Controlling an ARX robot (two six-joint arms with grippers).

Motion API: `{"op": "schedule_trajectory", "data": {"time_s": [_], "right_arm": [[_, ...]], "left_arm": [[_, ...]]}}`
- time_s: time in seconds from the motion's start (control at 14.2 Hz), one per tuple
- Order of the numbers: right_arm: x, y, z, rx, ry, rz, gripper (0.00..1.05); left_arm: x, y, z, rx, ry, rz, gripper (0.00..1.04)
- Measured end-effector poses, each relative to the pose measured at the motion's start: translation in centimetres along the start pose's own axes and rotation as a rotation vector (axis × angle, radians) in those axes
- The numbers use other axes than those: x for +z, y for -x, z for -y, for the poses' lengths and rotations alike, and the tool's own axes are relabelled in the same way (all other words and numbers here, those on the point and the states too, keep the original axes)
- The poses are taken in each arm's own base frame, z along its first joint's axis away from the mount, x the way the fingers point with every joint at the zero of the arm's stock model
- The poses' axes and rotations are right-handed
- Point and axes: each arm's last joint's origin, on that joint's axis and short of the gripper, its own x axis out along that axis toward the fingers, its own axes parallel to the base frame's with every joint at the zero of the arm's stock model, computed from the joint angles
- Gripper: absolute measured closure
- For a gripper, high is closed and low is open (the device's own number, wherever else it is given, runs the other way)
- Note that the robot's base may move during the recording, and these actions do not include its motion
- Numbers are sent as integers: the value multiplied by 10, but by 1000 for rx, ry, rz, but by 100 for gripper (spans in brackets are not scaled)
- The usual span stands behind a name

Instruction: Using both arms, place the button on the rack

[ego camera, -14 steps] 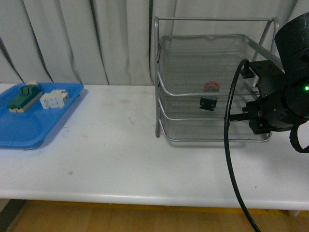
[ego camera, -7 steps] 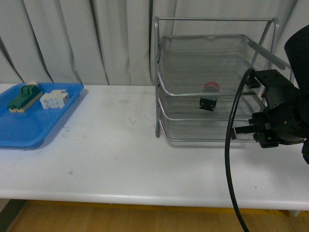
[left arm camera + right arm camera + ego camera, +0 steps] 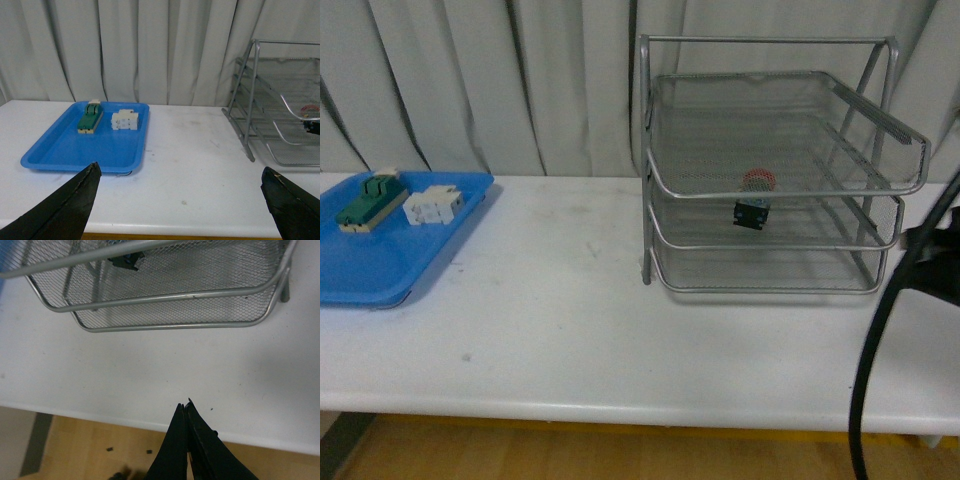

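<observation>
Button (image 3: 754, 200) is sitting in the rack (image 3: 775, 180), ahead of my right gripper (image 3: 186, 410), pinched empty; left gripper (image 3: 180, 200) is gaping wide, farther off

rack (image 3: 775, 170): silver wire mesh | button (image 3: 754, 200): red cap, black body | tray (image 3: 380, 260): blue | table (image 3: 570, 330): white | curtain (image 3: 480, 85): pale grey | switch block (image 3: 368, 200): green, beige

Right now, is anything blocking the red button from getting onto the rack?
No. The button is already in the rack, on the middle tray, so nothing stands between them. The right gripper is shut and empty over the table's front edge, away from the rack. The left gripper is open, far off.
</observation>
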Motion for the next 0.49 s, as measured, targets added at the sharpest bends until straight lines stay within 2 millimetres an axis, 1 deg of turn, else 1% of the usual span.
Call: {"op": "schedule_trajectory", "data": {"time_s": [0.14, 0.21, 0.28, 0.35, 0.42, 0.49], "right_arm": [[-10, 33, 11, 58, -107, 56, 103], [-14, 46, 17, 66, -135, 132, 103], [-20, 50, 16, -50, -20, 374, 103], [-42, 65, 14, -172, 75, 536, 103], [-55, 82, 10, -219, 130, 648, 103], [-57, 101, 5, -242, 167, 775, 103]], "left_arm": [[0, 0, 0, 0, 0, 0, 7], [0, 0, 0, 0, 0, 0, 7], [0, 0, 0, 0, 0, 0, 7], [0, 0, 0, 0, 0, 1, 7], [0, 0, 0, 1, 0, 0, 7], [0, 0, 0, 2, 0, 0, 7]]}}
